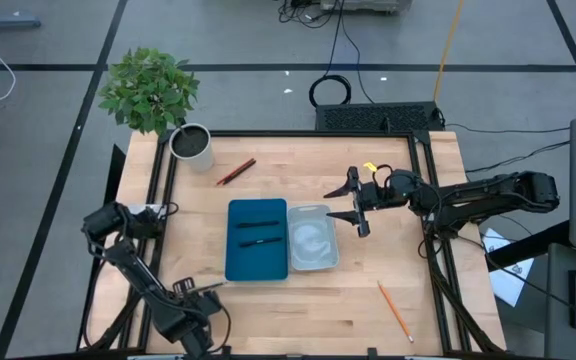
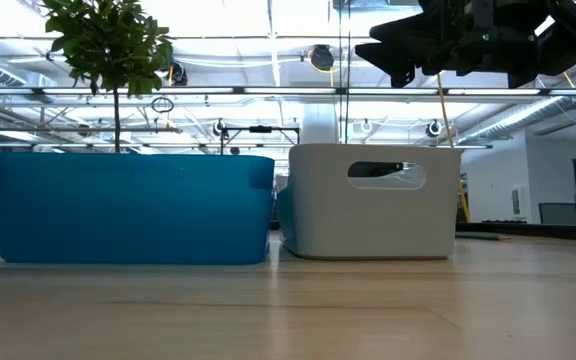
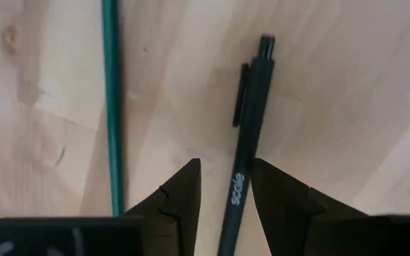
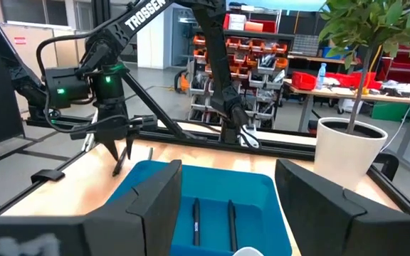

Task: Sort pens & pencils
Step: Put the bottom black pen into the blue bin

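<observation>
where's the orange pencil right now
In the high view the orange pencil lies alone on the table's near right part, right of the clear tray and well below the right gripper.

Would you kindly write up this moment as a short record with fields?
blue tray: holds two pens
white bin: beside the tray, no pencils visible
left gripper: low at the table's near-left corner, jaws astride a black pen
right gripper: open, above the table beside the bin
pencils on table: red pair, orange, green
</observation>
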Controlling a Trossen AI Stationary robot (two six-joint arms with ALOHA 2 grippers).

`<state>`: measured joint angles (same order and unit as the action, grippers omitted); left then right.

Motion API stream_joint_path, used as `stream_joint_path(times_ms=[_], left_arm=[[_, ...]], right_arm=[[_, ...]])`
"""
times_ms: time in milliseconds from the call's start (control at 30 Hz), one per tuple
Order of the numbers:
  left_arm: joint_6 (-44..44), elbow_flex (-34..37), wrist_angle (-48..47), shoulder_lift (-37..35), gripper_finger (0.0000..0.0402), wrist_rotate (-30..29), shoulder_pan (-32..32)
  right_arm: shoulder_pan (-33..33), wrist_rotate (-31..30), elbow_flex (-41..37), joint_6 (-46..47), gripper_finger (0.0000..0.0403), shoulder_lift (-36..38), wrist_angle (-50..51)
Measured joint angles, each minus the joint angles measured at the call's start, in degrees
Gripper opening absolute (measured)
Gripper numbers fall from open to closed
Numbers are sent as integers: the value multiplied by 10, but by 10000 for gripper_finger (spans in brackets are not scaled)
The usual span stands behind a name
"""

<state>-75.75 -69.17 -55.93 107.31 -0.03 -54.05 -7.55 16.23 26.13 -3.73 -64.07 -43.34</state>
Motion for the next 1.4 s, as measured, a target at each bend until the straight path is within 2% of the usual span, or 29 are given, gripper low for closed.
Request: stream_joint_path(times_ms=[367, 667, 800, 933, 1000, 1167, 1300, 1400], left_arm=[[-2, 39, 80, -3, 129, 15, -9], [16, 54, 76, -3, 128, 24, -8], [22, 54, 74, -2, 101, 28, -5], [38, 55, 71, -2, 37, 30, -5], [41, 55, 71, -2, 17, 30, -3], [52, 55, 71, -2, 28, 32, -2], [72, 51, 68, -10, 17, 32, 0], [87, 47, 55, -27, 17, 2, 3]], right_arm=[[0, 0, 0, 0, 215, 0, 0], [0, 0, 0, 0, 215, 0, 0], [0, 0, 0, 0, 215, 0, 0], [0, 0, 0, 0, 215, 0, 0], [0, 0, 0, 0, 215, 0, 0], [0, 0, 0, 0, 215, 0, 0], [0, 0, 0, 0, 215, 0, 0], [0, 0, 0, 0, 215, 0, 0]])
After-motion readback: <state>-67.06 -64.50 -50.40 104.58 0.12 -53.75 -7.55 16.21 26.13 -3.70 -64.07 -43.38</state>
